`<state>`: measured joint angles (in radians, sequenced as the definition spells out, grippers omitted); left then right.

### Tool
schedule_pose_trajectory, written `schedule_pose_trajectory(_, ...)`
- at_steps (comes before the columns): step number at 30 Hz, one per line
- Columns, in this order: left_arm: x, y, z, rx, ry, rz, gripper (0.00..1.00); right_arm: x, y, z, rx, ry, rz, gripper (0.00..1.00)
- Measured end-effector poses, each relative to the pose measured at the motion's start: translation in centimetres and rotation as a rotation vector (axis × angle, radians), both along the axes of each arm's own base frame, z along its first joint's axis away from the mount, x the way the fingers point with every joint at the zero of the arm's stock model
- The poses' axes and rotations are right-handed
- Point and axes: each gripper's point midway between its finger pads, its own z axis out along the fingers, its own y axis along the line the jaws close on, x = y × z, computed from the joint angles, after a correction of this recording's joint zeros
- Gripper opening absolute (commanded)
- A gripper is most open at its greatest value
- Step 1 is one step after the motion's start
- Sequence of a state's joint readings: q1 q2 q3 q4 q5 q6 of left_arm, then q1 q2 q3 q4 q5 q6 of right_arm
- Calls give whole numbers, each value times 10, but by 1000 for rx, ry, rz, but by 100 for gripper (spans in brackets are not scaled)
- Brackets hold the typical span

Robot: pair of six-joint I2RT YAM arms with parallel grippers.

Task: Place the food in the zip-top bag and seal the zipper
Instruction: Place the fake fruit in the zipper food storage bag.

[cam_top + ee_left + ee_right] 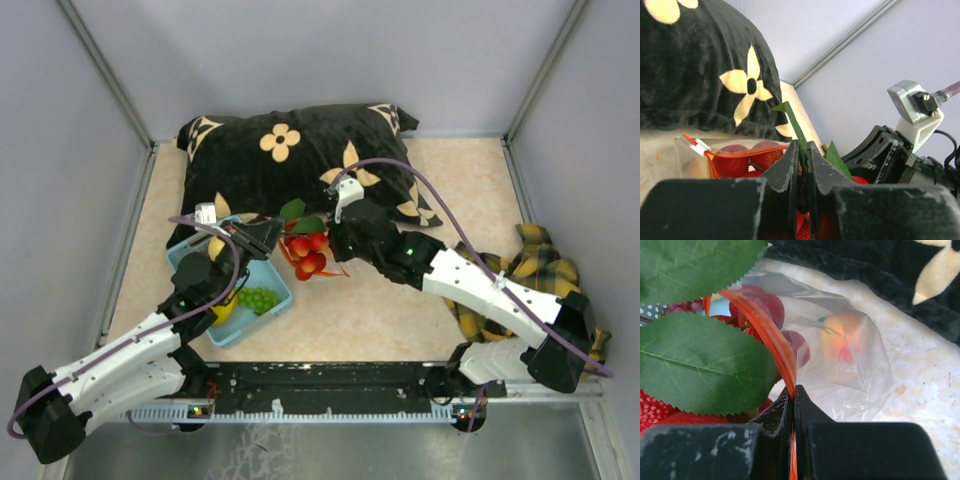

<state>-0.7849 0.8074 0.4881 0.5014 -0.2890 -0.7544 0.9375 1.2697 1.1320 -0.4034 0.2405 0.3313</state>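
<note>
The clear zip-top bag [860, 380] lies by the pillow, with an orange-pink peach [844, 336] and dark red fruit inside. My right gripper [794, 390] is shut on its red zipper [771, 335] at the mouth edge. My left gripper [801, 149] is shut on the green leaf stem [798, 129] of a red lychee bunch [310, 256], held at the bag's mouth. In the left wrist view the zipper [747, 153] runs left to a white slider [700, 146]. From above, both grippers [264, 238] [338, 240] flank the lychees. Green grapes [258, 298] and a yellow pear [226, 306] lie in the basket.
A light blue basket [268, 274] stands under my left arm. A black pillow with cream flowers [290, 160] lies behind the bag. A yellow plaid cloth [545, 265] is bunched at the right. Grey walls enclose the table.
</note>
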Motion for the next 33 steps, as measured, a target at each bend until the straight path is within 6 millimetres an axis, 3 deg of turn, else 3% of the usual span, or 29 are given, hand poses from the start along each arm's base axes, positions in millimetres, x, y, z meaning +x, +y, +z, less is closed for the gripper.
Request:
schedule_pose_trajectory(8,3,6,8,-42,-36,36,0,-6,9,-2,47,36,29,0)
schedule_pose_trajectory(16,3,12,-24,26,-25,92,0,-8,13,0,82,60,50,0)
schedule_pose_trajectory(33,-13,3,-34,234,-106,158,0,-7,14,-4,130,102,69,0)
